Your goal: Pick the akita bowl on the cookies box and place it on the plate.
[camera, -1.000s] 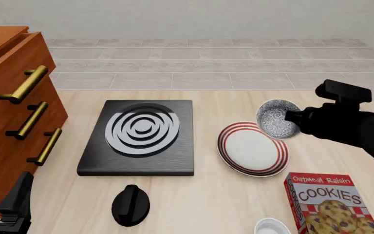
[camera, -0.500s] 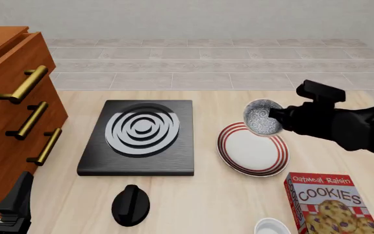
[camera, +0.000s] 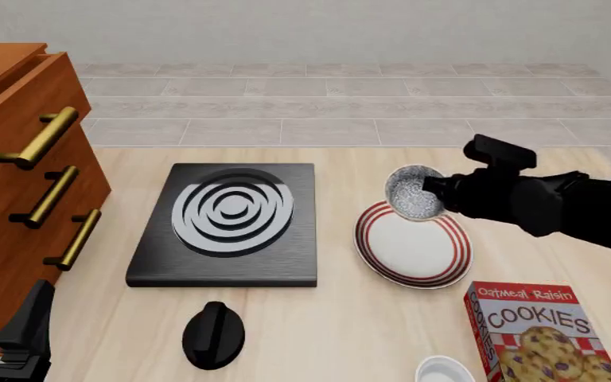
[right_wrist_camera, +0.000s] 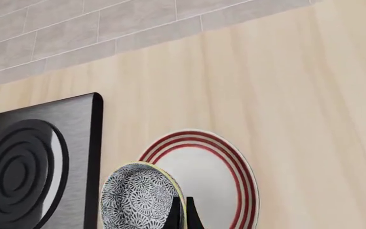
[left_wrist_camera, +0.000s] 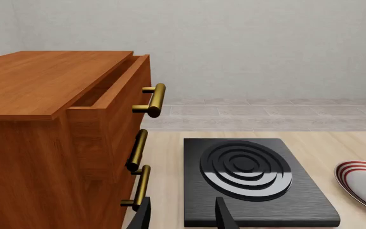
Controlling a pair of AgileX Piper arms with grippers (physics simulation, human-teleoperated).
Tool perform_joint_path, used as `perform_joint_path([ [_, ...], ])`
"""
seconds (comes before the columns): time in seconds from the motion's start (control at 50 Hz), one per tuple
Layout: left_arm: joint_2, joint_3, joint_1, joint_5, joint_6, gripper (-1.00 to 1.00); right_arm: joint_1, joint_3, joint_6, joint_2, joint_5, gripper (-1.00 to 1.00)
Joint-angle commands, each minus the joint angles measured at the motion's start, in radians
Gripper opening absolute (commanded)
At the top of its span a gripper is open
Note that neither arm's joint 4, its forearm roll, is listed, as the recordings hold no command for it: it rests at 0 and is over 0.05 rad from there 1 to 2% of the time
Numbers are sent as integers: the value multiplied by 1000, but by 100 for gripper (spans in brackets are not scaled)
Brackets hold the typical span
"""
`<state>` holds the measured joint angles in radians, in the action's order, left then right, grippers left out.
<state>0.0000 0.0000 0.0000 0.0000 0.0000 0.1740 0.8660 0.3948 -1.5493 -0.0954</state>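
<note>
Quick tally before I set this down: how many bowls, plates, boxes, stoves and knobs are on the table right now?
Bowls: 1, a white bowl
Plates: 1, the plate
Boxes: 1, the cookies box
Stoves: 1, the black stove
Knobs: 1, the black knob
Total: 5

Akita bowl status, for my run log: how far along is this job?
Done: the akita bowl is off the cookies box. In hand: the right gripper pinches its rim, tilted, above the plate's far edge. Left: lower and release.

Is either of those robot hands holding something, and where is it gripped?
The right gripper pinches the akita bowl by its rim; the left gripper holds nothing.
</note>
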Motion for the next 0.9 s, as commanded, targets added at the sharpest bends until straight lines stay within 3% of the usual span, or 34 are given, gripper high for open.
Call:
perform_joint_path([
  [0.02, 0, 0, 0, 0, 0, 100, 2, 20, 11, -49, 24, -100],
  [0.9, 0, 0, 0, 0, 0, 100, -39, 15, 2, -142, 76, -100],
])
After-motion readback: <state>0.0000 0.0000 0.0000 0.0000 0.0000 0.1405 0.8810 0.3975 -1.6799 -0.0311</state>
